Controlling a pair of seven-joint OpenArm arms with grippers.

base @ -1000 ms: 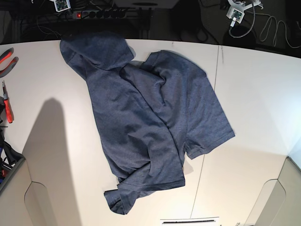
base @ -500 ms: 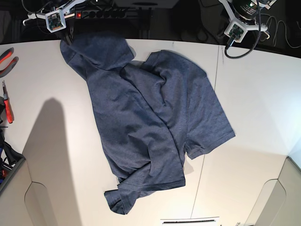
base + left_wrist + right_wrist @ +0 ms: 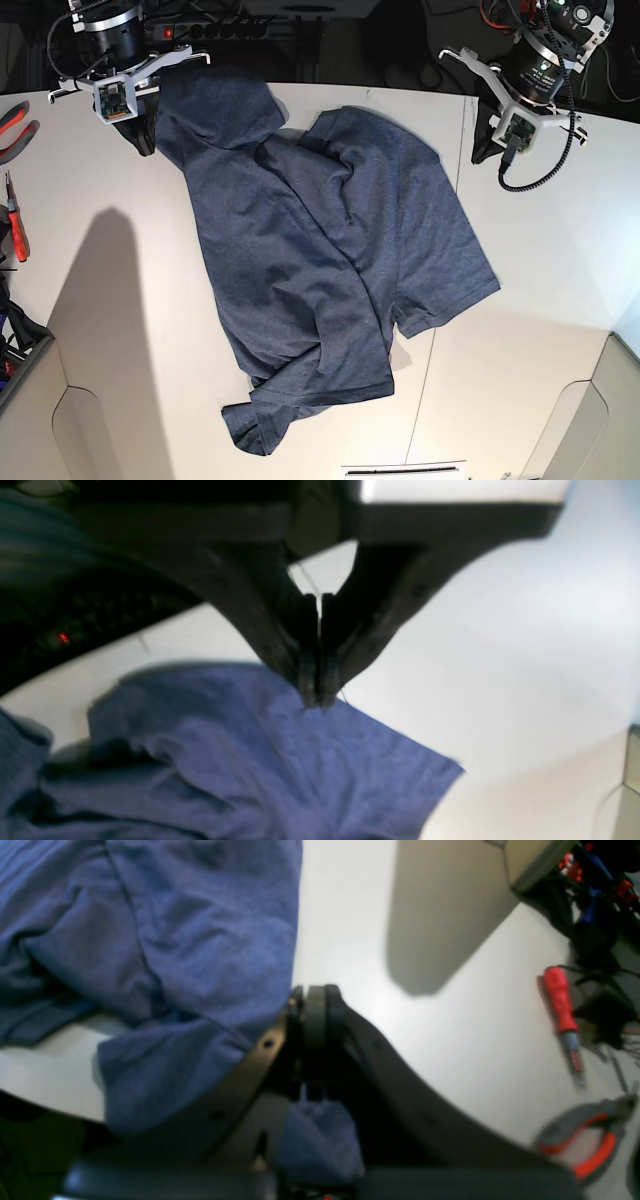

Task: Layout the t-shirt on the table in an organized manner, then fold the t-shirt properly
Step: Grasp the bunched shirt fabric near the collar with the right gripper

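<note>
Hovering clenched at t-shirt point(image 3: 320, 260) far edges: both end effectors, bare table point(image 3: 540, 260) beyond.

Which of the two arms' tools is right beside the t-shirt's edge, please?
The right tool, shut, at the t-shirt's bunched far corner; the left tool, also shut, is over bare table, apart from the cloth.
</note>
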